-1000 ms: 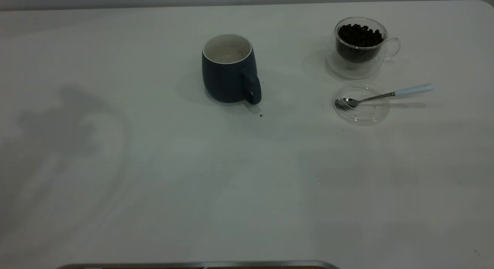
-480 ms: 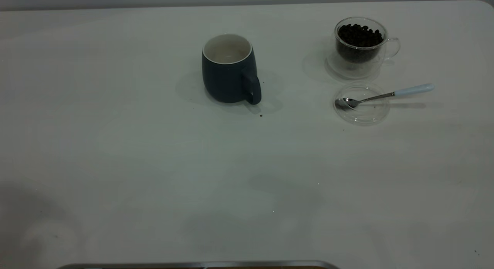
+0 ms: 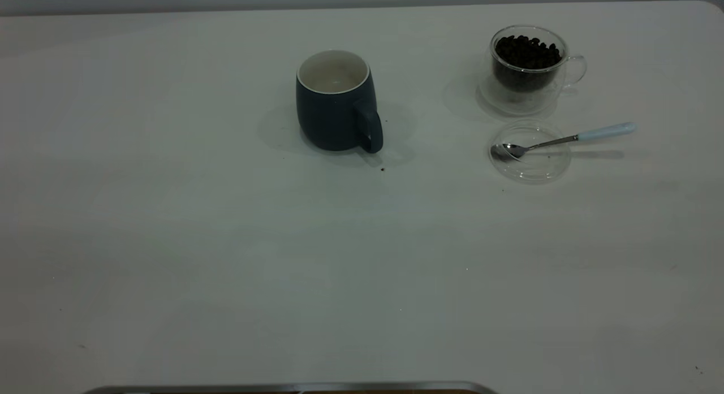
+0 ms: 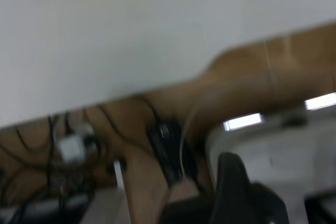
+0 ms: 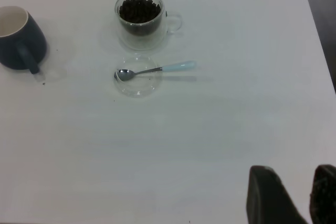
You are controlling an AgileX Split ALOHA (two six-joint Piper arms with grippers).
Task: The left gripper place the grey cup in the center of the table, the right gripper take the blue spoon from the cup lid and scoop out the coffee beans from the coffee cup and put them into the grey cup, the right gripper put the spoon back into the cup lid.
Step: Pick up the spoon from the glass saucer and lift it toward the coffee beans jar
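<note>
The grey cup (image 3: 334, 108) stands upright near the middle of the table (image 3: 226, 241), towards its far side, its handle turned to the camera. To its right stands the coffee cup (image 3: 526, 72), filled with coffee beans (image 3: 527, 50). In front of that lies the cup lid (image 3: 531, 162) with the blue spoon (image 3: 565, 138) resting in it, handle pointing right. Neither gripper shows in the exterior view. The right wrist view shows my right gripper (image 5: 296, 182) open and empty, well away from the spoon (image 5: 157, 69), lid (image 5: 137, 85), coffee cup (image 5: 139, 19) and grey cup (image 5: 18, 40). My left gripper (image 4: 273, 187) hangs off the table.
A small dark speck (image 3: 383, 169) lies just in front of the grey cup's handle. A metal edge (image 3: 294, 387) runs along the near side of the table. In the left wrist view, the table's edge (image 4: 131, 95) has cables (image 4: 73, 150) and floor beyond it.
The arm shadows on the left and near parts of the table have slid away and are gone. The cups, lid and spoon have not moved.
</note>
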